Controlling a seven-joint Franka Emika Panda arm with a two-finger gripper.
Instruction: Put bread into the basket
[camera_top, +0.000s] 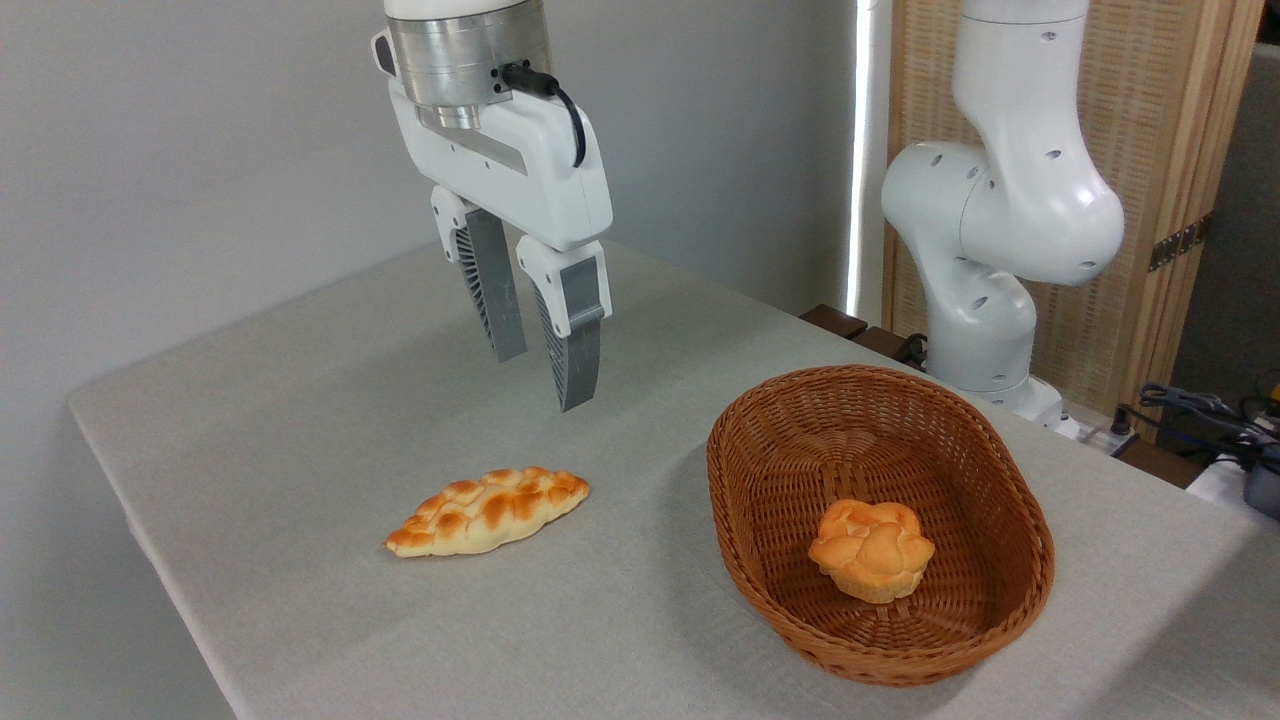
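The small round orange-golden knotted bun (872, 550) lies inside the large oval brown wicker basket (760, 500). At the basket's ten o'clock, the tool (545, 380) hangs empty above the grey counter (300, 400), fingers wide apart.

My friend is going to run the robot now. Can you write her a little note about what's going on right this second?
Tool: open, holding nothing, hanging in the air above the table, left of the basket.
Bread: the small round bun sits inside the basket, on its floor toward the near end.
Braided loaf: lies flat on the table, left of the basket, below the tool. Not touched.
Done: the bun is in the basket.
Left: nothing seems left for the bun; just move the arm away.
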